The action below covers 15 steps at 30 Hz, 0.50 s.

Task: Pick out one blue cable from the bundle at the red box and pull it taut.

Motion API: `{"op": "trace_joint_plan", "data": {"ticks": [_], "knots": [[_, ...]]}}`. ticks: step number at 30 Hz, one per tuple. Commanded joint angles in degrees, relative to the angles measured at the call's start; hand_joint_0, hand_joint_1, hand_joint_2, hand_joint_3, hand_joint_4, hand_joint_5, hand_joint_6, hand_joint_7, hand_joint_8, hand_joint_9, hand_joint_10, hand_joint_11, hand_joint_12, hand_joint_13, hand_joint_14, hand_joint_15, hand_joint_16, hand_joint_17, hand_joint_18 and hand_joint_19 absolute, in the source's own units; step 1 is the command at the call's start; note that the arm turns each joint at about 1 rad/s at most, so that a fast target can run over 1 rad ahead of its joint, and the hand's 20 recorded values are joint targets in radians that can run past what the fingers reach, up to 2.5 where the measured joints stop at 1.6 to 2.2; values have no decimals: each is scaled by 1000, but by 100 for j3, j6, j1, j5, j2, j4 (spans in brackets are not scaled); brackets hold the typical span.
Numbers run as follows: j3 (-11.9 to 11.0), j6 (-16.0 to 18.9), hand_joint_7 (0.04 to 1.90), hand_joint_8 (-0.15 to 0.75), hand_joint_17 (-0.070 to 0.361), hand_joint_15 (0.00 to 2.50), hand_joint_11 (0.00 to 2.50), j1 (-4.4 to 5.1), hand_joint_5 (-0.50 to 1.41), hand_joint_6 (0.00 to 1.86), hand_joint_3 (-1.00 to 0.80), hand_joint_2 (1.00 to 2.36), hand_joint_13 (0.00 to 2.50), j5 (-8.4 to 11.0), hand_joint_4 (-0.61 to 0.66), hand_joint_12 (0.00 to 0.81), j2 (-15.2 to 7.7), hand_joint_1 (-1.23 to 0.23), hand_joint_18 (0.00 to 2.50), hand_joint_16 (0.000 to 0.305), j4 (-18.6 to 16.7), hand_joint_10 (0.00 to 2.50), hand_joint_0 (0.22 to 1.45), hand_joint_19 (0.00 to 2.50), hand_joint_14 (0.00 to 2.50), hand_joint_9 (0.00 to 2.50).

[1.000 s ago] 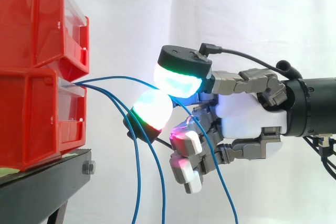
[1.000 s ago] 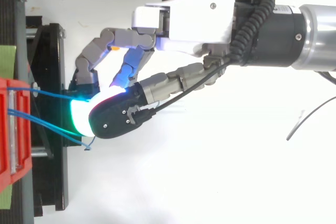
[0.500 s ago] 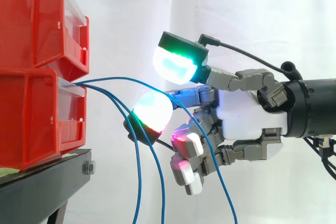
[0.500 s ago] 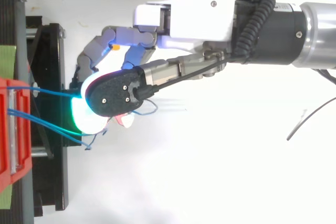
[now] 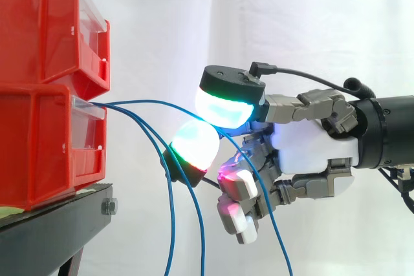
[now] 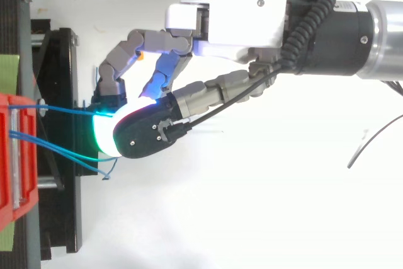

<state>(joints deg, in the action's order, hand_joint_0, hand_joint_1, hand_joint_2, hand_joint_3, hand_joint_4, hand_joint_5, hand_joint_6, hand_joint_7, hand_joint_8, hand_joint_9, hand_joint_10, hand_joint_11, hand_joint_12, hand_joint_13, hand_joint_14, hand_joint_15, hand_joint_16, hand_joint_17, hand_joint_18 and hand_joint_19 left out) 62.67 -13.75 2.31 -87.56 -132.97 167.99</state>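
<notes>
White curtain [image 5: 168,17] across the whole back in the side view. At the left, two red bins stacked on a black stand [image 5: 52,234]: upper bin [image 5: 45,24] sitting on lower bin [image 5: 45,140], both with their fronts facing right.

Arm [image 5: 388,130] coming in level from the right edge, dark and round. At its end the hand [image 5: 310,143], white in the palm, reaching left toward the bins, near them but apart from both bins and stand in the side view.

Hand closed in a pinch. Thumb pad [image 5: 223,105] on top, glowing cyan with a green rim, pressed down against a finger pad [image 5: 194,145] glowing pale cyan with a green and red edge, and the blue cable [image 5: 162,102] caught between the two. Other fingers curled in under the palm, their pads [image 5: 234,178] glowing magenta and white, holding nothing.

Blue cable leaving the front of the lower bin, arching gently to the right into the pinch, then dropping past the curled fingers and off the bottom edge. Slightly bowed between bin and pinch, not dead straight. From above, nearly straight from the bin to the glowing pad.

Two more blue cables [image 5: 169,211] out of the same bin front, sagging down side by side, loose, just left of the lower pad. Touching its dark back or not: cannot tell.

Small bolt [image 5: 108,207] on the right end of the stand, below the lower bin.
</notes>
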Motion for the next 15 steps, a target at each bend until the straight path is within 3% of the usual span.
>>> {"op": "trace_joint_plan", "data": {"ticks": [1,6,7,9,12,15], "knots": [[0,-31,861,246,117,758,871,-2,-140,896,-263,1016,931,2,27,346,26,-556,706,52,58,30,564,760,25,1090],[0,-31,831,247,119,755,879,7,-145,905,-335,1012,927,2,33,349,87,-574,709,53,102,28,553,756,25,1070],[0,-40,813,252,122,754,874,7,-146,906,-448,1004,933,2,40,354,87,-517,718,54,111,28,526,758,26,1073],[0,-40,802,249,121,755,872,-2,-146,905,-500,1000,930,2,31,353,96,-406,711,54,129,27,538,760,26,1071],[0,-31,807,241,116,754,869,-2,-144,902,-500,1000,925,2,24,347,96,-320,696,52,190,28,574,769,24,1077],[0,-14,822,238,114,757,882,7,-141,901,-444,1006,927,11,14,343,96,-337,694,51,208,26,593,773,25,1094]]}}
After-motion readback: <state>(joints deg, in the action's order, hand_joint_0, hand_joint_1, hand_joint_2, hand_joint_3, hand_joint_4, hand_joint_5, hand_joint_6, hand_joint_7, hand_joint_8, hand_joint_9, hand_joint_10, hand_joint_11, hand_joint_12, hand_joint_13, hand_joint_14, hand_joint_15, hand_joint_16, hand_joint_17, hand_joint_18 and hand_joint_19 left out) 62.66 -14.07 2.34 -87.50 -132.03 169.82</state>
